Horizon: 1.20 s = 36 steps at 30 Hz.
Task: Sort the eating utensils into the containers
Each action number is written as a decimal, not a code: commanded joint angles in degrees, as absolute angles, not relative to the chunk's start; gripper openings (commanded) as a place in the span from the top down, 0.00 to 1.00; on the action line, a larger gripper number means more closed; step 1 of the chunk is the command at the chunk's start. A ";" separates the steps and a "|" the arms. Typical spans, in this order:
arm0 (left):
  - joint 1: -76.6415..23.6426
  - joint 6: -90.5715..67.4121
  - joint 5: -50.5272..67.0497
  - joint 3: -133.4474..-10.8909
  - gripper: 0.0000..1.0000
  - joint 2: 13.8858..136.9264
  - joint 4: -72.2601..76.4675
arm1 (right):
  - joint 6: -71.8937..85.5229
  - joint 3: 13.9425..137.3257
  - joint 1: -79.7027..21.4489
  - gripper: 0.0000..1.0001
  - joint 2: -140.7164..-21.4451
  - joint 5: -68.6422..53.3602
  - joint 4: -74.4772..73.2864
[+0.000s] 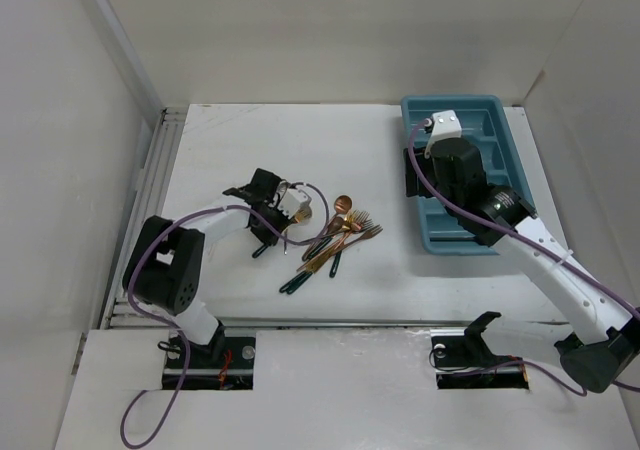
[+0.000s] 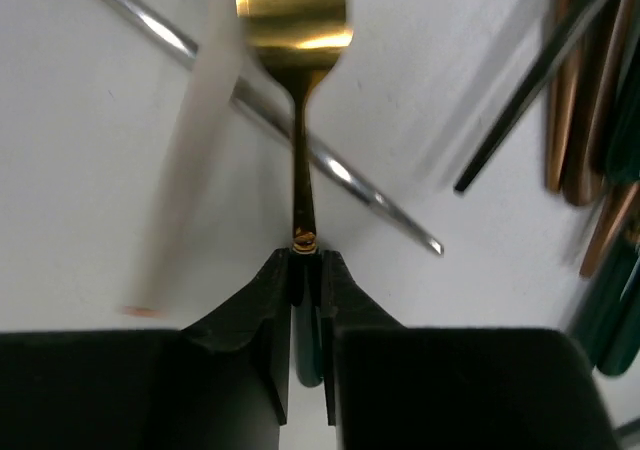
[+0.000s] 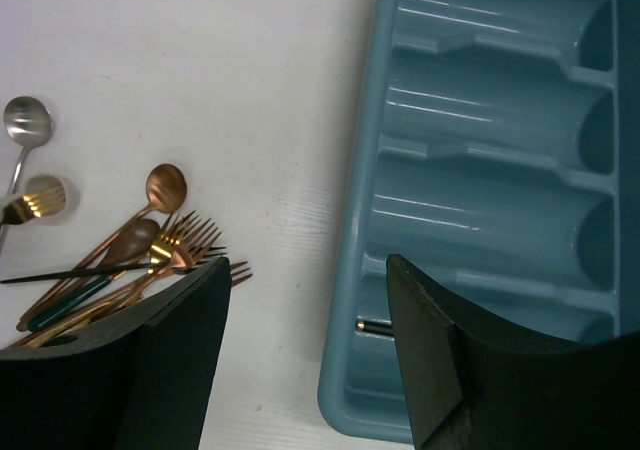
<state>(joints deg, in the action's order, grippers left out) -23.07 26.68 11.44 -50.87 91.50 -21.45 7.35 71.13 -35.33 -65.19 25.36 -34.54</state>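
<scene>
Nearest me, a loose pile [image 1: 335, 242] of copper and gold forks and spoons, many with dark green handles, lies on the white bench [image 1: 300, 150]. It sits between the two arms, well apart from the tray.

Just left of the pile is the left tool [image 2: 305, 260], low over the bench. Its fingers are pressed together on the dark green handle of a gold utensil [image 2: 296, 30], whose gold head points away from the wrist. The view is blurred, so I cannot tell fork from spoon. A silver spoon [image 3: 24, 118] lies beside it, and its thin stem crosses under the gold neck.

Farther out, on the right, is the right tool [image 3: 308, 265]. Its fingers are spread wide and grip nothing. It hovers over the tray's edge on the pile side.

The teal tray [image 3: 358, 170] rests on the bench, its long slots side by side. A slim dark end [image 3: 372, 324] with a bright tip shows in the lowest slot of the right wrist view. The rest is hidden behind a finger.
</scene>
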 commanded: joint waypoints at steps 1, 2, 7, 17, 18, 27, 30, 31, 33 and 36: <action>-23.64 23.74 11.60 -52.45 1.00 96.50 -21.18 | 7.82 71.62 -35.68 0.32 -64.42 26.72 -34.37; -23.64 23.73 12.30 -53.25 1.00 96.50 -21.79 | 7.82 71.63 -35.68 0.32 -64.42 26.72 -34.37; -23.12 23.12 13.44 -61.59 1.00 89.32 -30.98 | 6.25 72.15 -35.68 0.35 -64.95 27.25 -32.09; -27.06 29.97 14.85 -79.35 1.00 83.50 -42.30 | 3.69 78.29 -32.19 0.38 -66.09 26.72 -29.78; -30.29 29.97 15.38 -82.24 1.00 85.67 -35.84 | 4.39 79.62 -30.69 0.38 -65.57 27.33 -31.01; -44.64 23.03 20.38 -127.49 1.00 125.48 -11.00 | 4.92 85.36 -24.17 0.39 -52.31 42.00 -36.83; -48.24 21.89 21.09 -131.31 1.00 131.65 0.76 | 4.92 82.19 -24.17 0.39 -47.03 44.90 -38.48; -49.03 21.88 21.09 -130.35 1.00 132.44 4.01 | 4.92 81.57 -24.17 0.39 -46.06 45.61 -40.15; -50.19 21.01 21.88 -130.34 1.00 135.17 10.62 | 4.92 80.86 -24.17 0.39 -43.86 46.93 -41.91; -52.11 20.39 21.80 -130.95 1.00 139.03 15.10 | 4.31 80.24 -24.17 0.39 -42.37 48.96 -45.34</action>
<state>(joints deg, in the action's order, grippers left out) -51.51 22.33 20.10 -127.85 140.35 1.69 4.80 81.84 -24.32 -41.56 45.39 -39.66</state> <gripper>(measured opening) 0.120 0.608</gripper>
